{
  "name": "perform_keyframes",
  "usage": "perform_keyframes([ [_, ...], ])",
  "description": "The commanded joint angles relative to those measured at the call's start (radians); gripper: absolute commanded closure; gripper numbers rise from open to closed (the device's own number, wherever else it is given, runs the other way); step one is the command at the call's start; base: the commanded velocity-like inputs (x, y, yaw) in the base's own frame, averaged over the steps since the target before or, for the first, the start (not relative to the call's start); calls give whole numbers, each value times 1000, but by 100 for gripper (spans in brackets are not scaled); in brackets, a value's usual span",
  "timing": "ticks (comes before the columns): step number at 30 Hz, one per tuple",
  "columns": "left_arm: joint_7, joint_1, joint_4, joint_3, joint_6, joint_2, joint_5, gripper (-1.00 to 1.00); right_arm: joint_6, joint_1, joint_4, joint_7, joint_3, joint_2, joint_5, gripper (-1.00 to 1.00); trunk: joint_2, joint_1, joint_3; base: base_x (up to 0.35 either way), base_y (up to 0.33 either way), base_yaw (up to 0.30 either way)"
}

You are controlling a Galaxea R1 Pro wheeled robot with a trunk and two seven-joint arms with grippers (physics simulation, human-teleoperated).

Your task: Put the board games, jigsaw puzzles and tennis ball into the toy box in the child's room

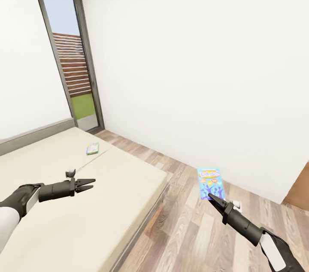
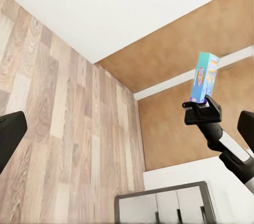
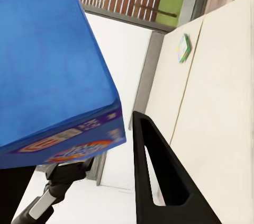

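Right gripper (image 1: 211,197) at 5 o'clock is clamped on the blue game (image 1: 210,182), box upright above the floor (image 1: 189,229) – keep it level and grip firm en route to the toy box, which I'd guess is behind the robot. Left gripper (image 1: 90,184) at 8 o'clock hangs over the bed (image 1: 107,220), fingers wide apart and holding nothing. Farther, at 10 o'clock, the pale green game (image 1: 92,148) lies flat on the bed – next pickup, approx. Its print is too small to read; the window (image 1: 71,57) stands beyond.
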Motion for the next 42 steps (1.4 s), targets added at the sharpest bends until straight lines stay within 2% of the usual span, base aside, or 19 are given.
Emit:
perform_keyframes([
  [1,-4,-1,0,0,11,1,0,-100,7,-1,0,1,-1,0,-5,100,-2,1,-1,0,0,-259],
  [42,-4,-1,0,-1,11,1,0,-100,6,-1,2,-4,-1,0,-7,100,-2,1,36,0,0,-259],
])
